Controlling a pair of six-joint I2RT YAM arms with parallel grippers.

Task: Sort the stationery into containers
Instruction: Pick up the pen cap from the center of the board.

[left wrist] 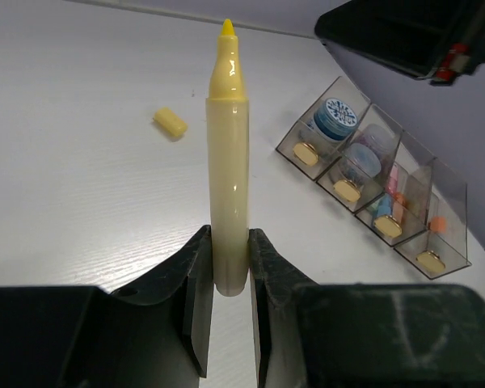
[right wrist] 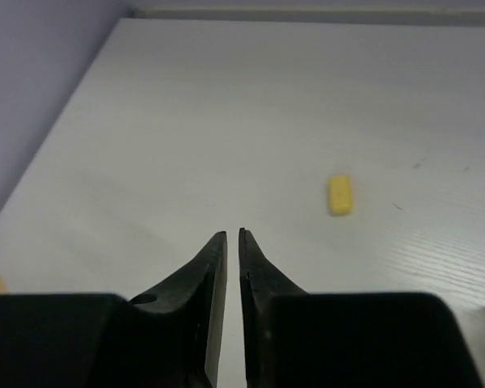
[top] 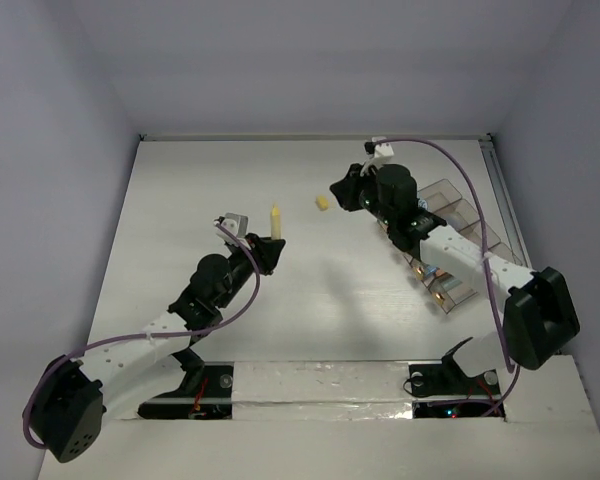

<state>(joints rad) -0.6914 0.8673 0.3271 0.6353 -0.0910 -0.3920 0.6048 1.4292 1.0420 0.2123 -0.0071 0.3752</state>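
- Two claws are in play, and we place everything against the organiser tray (left wrist: 453, 194), which sits at the right side of the bench (left wrist: 81, 186).
- We judge the biggest risk to be the grip on the yellow marker (left wrist: 228, 178). The left claw (left wrist: 230, 238) pinches only its blunt tail end, so most of the body sticks out past the fingertips. A quick swing toward the tray could make it pivot or slide out.
- Its felt tip is bare, so a brush against the bench or a tray wall could leave a smear.
- In the top view the right arm lies across the tray. If we bring the marker over now, the two arms could knock together.
- The tray's compartments already hold round tubs and small coloured bits. A long marker let go at a slant might lodge across a divider or tip back out.
- The left claw is clamped tight on the marker, holding it above the bench well to the left of the tray, tip pointing away from the wrist.
- The right claw (right wrist: 233, 236) is closed to a thin slit with nothing between its jaws. It hangs over bare bench just left of the tray's far end.
- A small yellow piece (right wrist: 339, 195), cap or eraser we cannot tell, lies on the bench left of the tray. It is ahead of the right claw and off to one side, touching neither claw.
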